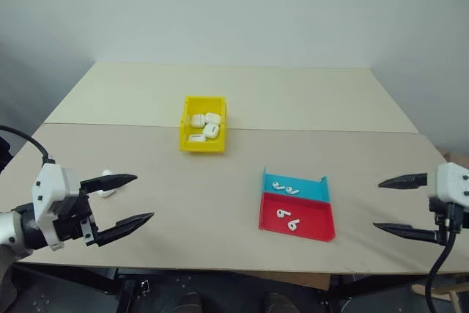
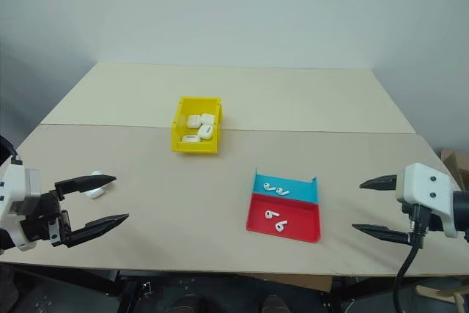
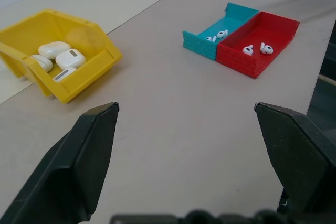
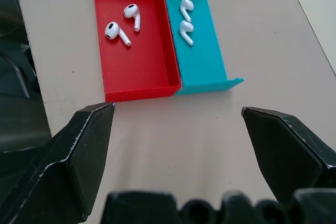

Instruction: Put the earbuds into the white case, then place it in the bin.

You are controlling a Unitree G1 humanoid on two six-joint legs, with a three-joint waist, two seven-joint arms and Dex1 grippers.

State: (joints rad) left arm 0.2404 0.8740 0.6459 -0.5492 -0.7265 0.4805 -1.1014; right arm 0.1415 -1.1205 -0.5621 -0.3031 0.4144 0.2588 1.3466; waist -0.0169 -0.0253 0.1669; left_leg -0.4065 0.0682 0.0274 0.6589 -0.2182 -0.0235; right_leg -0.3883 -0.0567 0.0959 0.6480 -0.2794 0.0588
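Note:
Several tiny white earbuds lie in a shallow tray: two in its blue half (image 1: 286, 189), two in its red half (image 1: 287, 219). A white case (image 1: 108, 183) lies on the table at the left, partly behind the upper finger of my left gripper (image 1: 143, 196), which hangs open and empty just in front of it. The yellow bin (image 1: 187, 140) stands mid-table and holds several white cases (image 3: 62, 56). My right gripper (image 1: 377, 205) hovers open and empty to the right of the tray; in the right wrist view the earbuds (image 4: 128, 19) lie ahead of its fingers.
The red-and-blue tray (image 1: 315, 229) sits near the table's front edge, right of centre. A seam crosses the tabletop beneath the bin. A grey wall stands behind the table.

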